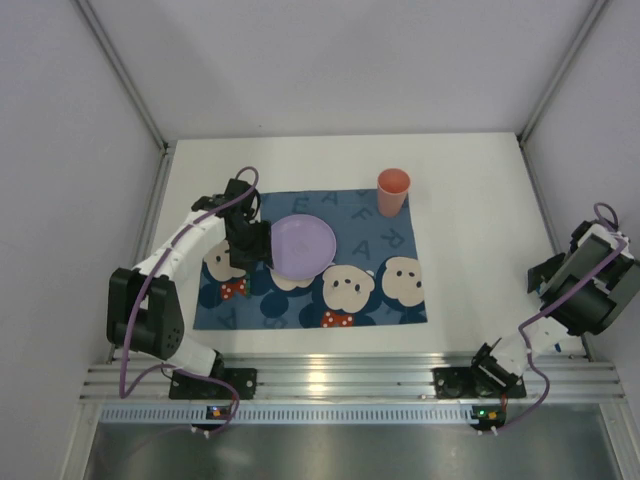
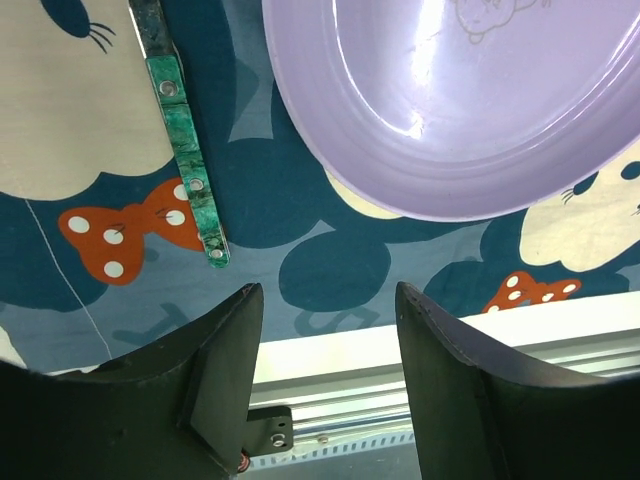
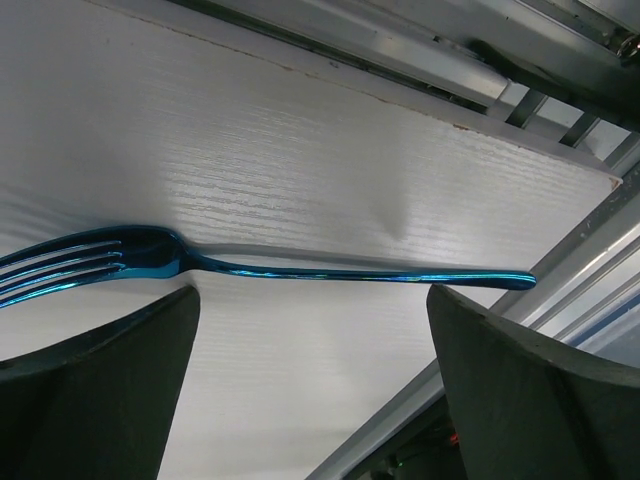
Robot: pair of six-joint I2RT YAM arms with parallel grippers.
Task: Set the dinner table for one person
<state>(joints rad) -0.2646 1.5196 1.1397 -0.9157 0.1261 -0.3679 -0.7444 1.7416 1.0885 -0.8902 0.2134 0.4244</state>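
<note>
Beside plate (image 2: 450, 110), green utensil (image 2: 184, 140) cropped at top; fork (image 3: 180, 256) tines cropped.

Black-and-white arms (image 1: 170, 250), purple cables (image 1: 126, 335), dark left tool (image 2: 327, 292)

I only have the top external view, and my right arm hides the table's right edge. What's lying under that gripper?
Observer: A shiny blue fork lies flat on the white dinner table below the right gripper.
Operator: Gripped?
Observer: No. Its jaws stand wide open, clear of the fork.
Operator: Anything by the left gripper?
Observer: A green riveted handle lies on the mat beside the purple plate; that gripper is open and empty.
</note>
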